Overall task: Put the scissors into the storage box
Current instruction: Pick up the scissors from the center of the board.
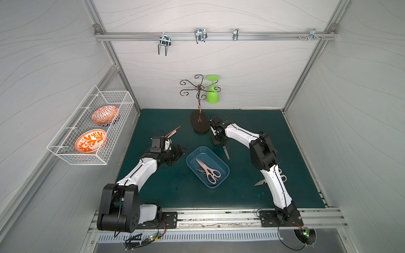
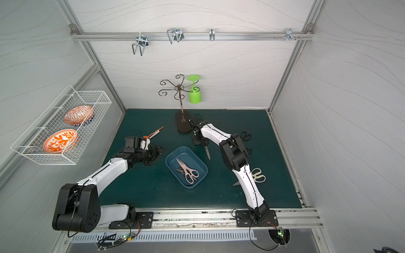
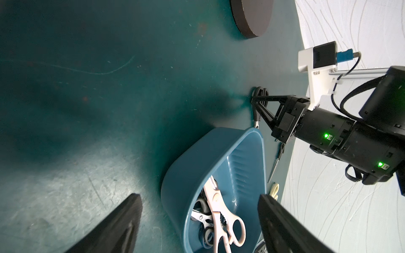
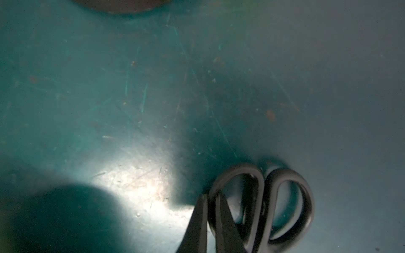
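My right gripper is shut on the rim of one loop of the black-handled scissors, low over the green mat; their steel blade points toward the storage box. The blue storage box sits mid-mat and holds a pale pink pair lying over a small black pair. A cream-handled pair lies on the mat, half hidden under my right forearm. Another black pair lies further back on the right. My left gripper stands open beside the box's left end, holding nothing.
The dark oval base of the wire cup stand stands just behind my right gripper, with a green cup hung on it. An orange pointed tool lies behind my left wrist. A white wire basket with two bowls hangs on the left wall.
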Controlling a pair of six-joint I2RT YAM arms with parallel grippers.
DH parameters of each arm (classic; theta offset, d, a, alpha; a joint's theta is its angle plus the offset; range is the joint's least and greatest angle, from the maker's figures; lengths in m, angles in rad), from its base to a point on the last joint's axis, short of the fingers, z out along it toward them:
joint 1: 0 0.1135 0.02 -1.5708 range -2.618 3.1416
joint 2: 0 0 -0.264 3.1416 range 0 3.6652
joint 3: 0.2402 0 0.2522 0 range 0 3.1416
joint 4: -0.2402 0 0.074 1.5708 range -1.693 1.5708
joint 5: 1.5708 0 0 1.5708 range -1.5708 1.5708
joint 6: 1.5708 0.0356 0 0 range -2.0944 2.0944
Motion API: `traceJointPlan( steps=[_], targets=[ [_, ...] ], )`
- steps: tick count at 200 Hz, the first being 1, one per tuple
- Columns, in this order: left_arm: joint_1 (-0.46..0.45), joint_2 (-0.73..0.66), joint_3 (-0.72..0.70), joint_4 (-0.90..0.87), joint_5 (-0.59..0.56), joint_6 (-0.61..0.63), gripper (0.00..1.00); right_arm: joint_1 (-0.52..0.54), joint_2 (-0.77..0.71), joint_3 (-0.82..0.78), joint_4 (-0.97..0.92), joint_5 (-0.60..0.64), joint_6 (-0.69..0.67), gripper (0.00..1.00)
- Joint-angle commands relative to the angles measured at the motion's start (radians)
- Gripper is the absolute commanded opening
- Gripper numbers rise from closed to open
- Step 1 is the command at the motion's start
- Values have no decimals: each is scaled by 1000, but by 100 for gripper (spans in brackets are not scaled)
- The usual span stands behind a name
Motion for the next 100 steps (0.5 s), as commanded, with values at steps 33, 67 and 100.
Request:
traceJointPlan(
  steps=[33,67,100],
  targets=[
    [-2,10,41,26,7,7,87,-26,-72,-20,-59,111,-117,0],
    [-2,3,41,18,-4,10,87,-38,-212,-88,-88,123,-141,0],
    [-2,-4,43,8,-18,16,87,-16,-371,-165,-126,55,-91,0]
  ],
)
